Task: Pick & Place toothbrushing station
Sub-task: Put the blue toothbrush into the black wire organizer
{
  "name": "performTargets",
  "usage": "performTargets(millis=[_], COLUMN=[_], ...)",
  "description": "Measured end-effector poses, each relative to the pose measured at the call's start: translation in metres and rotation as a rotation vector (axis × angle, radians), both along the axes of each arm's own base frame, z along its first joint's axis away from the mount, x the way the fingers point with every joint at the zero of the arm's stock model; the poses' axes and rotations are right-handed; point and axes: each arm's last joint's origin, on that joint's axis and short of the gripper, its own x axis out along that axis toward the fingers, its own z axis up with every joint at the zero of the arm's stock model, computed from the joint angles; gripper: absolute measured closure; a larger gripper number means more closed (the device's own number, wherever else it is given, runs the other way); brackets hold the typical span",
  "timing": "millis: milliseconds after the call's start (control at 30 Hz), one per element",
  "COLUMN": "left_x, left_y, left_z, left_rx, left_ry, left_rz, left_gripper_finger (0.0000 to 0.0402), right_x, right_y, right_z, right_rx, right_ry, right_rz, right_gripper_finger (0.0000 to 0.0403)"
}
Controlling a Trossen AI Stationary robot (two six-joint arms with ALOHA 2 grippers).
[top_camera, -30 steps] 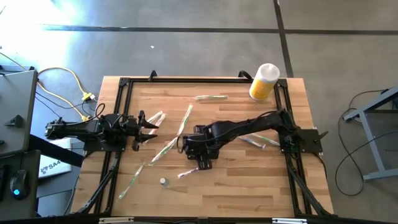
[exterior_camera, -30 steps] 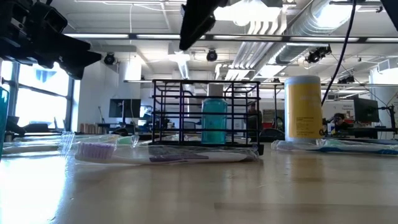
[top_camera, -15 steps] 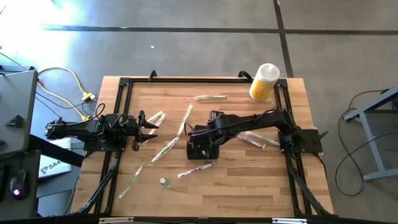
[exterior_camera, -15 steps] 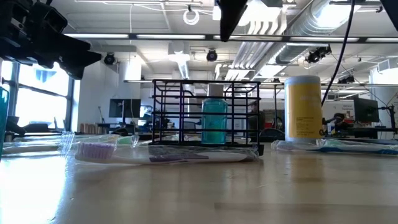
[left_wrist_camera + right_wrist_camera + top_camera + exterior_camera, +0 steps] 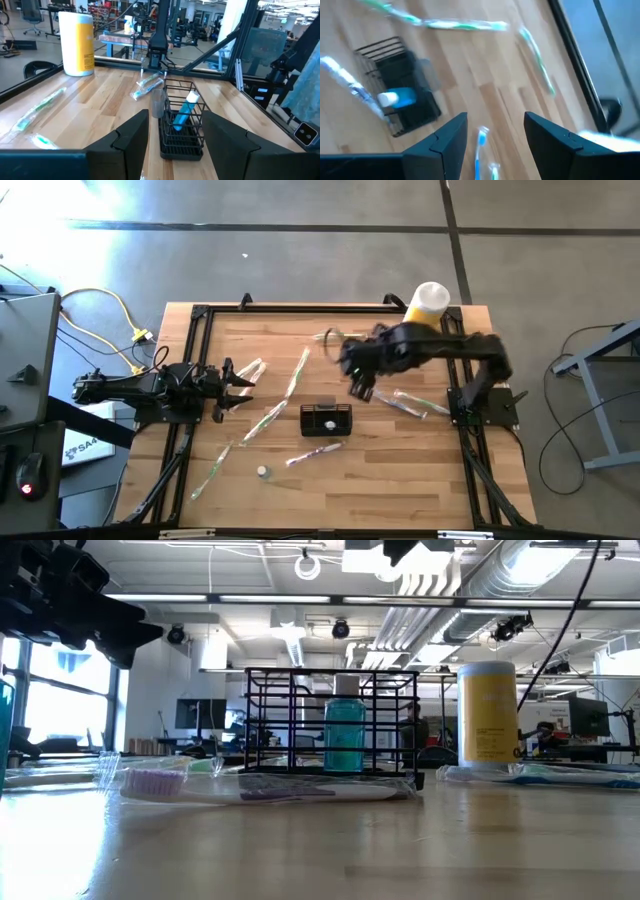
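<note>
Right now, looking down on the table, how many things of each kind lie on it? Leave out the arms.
Wrapped toothbrushes: 9
Yellow bottle: 1
Black rack: 1
Blue tube in the rack: 1
Clear cup beside the rack: 1
Small round cap: 1
Total: 14

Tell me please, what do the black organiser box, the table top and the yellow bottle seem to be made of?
The toothbrushing station looks like thin metal wire with a black coating: open bars that you can see through. The table top looks like light wood with a smooth finish; planks and grain show. The yellow bottle looks like plastic with a white cap, though it could be a printed label over another material.
</note>
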Motion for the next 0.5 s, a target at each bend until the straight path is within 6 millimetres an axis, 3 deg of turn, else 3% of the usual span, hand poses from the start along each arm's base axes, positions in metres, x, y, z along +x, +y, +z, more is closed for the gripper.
performTargets(millis=[233, 333, 500], left_x=[0.000, 0.000, 0.000], left_y=[0.000, 0.000, 0.000], left_z=[0.000, 0.000, 0.000], left_rx=[0.000, -0.002, -0.041], left_ry=[0.000, 0.000, 0.001], left_rz=[-0.001, -0.002, -0.002], left_gripper_finger=[0.0220, 0.0220, 0.0220], right_x=[-0.064, -0.080, -0.083], right_y=[-0.034, -0.038, -0.037], right_z=[-0.012, -0.036, -0.087], right_rx=[0.037, 0.036, 0.095], right_ry=[0.027, 0.112, 0.165], right_rz=[-0.245, -0.276, -0.261], right_gripper_finger=[0.0213, 0.0213, 0.0213])
